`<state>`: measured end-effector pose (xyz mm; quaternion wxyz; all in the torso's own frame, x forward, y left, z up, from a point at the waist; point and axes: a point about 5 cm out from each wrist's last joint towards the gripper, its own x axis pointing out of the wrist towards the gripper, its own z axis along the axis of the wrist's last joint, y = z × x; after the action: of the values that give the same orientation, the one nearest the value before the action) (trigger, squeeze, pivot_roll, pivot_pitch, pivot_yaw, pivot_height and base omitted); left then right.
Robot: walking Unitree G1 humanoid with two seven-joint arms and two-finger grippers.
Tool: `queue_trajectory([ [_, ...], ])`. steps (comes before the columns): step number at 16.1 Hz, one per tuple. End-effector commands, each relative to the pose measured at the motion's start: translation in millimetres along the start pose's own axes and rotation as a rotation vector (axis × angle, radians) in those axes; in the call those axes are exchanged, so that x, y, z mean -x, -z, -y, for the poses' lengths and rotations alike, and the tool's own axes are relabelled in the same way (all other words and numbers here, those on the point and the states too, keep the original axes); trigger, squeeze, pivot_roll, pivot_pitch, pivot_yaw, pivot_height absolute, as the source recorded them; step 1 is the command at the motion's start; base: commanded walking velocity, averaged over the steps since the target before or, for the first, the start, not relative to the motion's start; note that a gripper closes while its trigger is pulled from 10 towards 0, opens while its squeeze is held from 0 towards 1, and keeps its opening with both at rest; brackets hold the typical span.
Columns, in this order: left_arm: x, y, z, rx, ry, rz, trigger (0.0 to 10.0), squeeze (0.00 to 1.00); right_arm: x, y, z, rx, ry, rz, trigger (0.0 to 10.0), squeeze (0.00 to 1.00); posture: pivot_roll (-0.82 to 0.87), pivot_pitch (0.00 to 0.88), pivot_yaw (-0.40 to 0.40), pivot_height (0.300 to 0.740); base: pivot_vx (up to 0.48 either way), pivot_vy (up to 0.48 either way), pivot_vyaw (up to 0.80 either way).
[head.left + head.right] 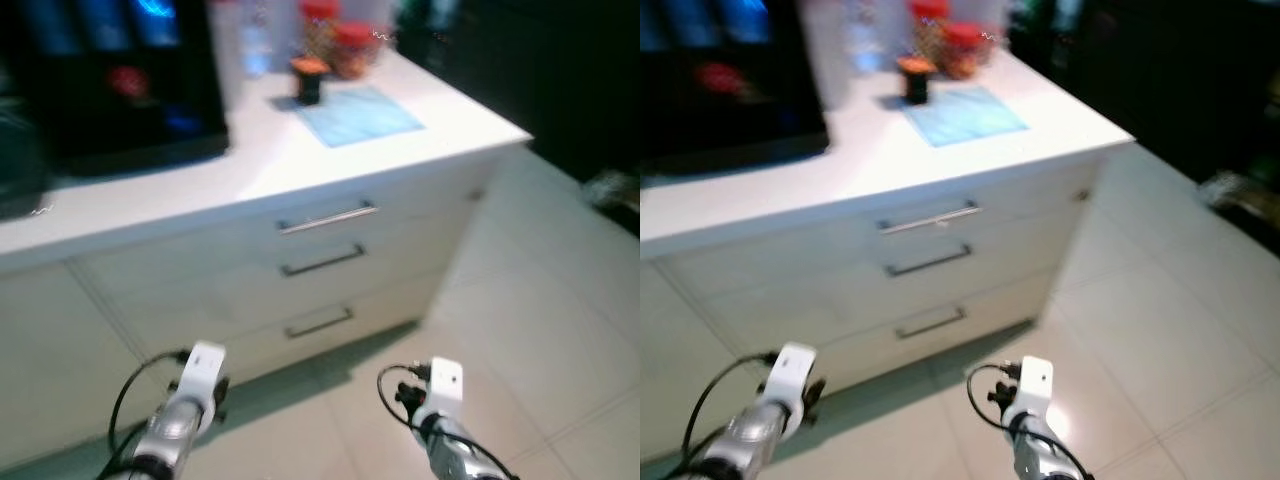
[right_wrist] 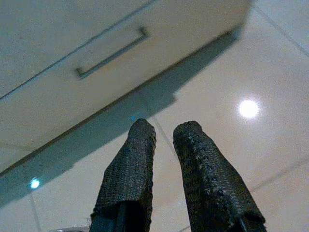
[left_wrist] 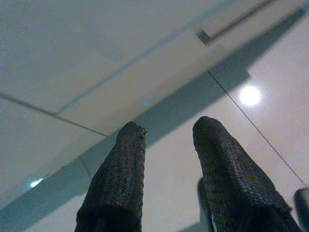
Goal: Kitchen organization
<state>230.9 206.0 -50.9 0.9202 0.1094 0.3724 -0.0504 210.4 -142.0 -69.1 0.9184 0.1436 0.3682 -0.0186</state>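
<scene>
A white kitchen counter (image 1: 240,170) stands ahead, blurred. On its far end lie a light blue mat (image 1: 360,115), a small dark jar with an orange lid (image 1: 309,80) and two red-lidded jars (image 1: 345,45). Below are three drawers with metal handles (image 1: 327,218). Both arms hang low in front of the cabinet: left arm (image 1: 190,395), right arm (image 1: 440,400). My left gripper (image 3: 169,128) points at the floor by the cabinet base, fingers apart and empty. My right gripper (image 2: 165,126) points at the floor in front of the drawers, fingers nearly together, holding nothing.
A large black appliance (image 1: 120,80) occupies the counter's left part. Pale glossy floor tiles (image 1: 540,300) spread to the right of the cabinet. A dark area with a small object (image 1: 612,188) lies at the far right.
</scene>
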Motion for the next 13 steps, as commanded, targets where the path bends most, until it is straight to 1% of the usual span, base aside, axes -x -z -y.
queue_trajectory([
  [1,0.8,5.5,2.7,-0.005,0.012,-0.024,10.0,0.0,0.3,-1.7,6.0,0.002,0.012,-0.003,10.0,0.0,-0.12,0.0,0.005,0.74,0.0,0.0,0.8],
  [3,0.9,6.5,3.0,-0.002,0.01,-0.029,10.0,0.0,0.0,-3.0,5.2,-0.003,0.007,0.006,10.0,0.0,-0.12,0.0,0.004,0.74,0.0,0.0,0.8],
  [6,0.8,7.0,3.9,0.003,0.01,-0.032,10.0,0.0,-0.7,-4.3,2.7,-0.029,-0.002,0.011,10.0,0.0,-0.12,0.0,0.002,0.74,0.0,0.0,0.0],
  [9,1.1,8.4,3.9,0.013,0.004,-0.038,10.0,0.0,-1.2,-4.5,0.5,-0.02,-0.014,0.006,10.0,0.0,-0.12,0.0,0.001,0.74,0.0,0.0,0.0],
  [11,1.2,8.9,4.2,0.016,0.003,-0.039,10.0,0.0,-1.1,-4.1,0.5,0.001,-0.015,0.002,10.0,0.0,-0.12,0.002,-0.005,0.74,0.0,0.0,0.0],
  [13,1.4,9.9,4.5,0.016,0.004,-0.042,10.0,0.0,-1.0,-4.2,0.7,-0.001,-0.013,0.007,10.0,0.0,-0.12,0.003,-0.005,0.74,0.0,0.0,0.8],
])
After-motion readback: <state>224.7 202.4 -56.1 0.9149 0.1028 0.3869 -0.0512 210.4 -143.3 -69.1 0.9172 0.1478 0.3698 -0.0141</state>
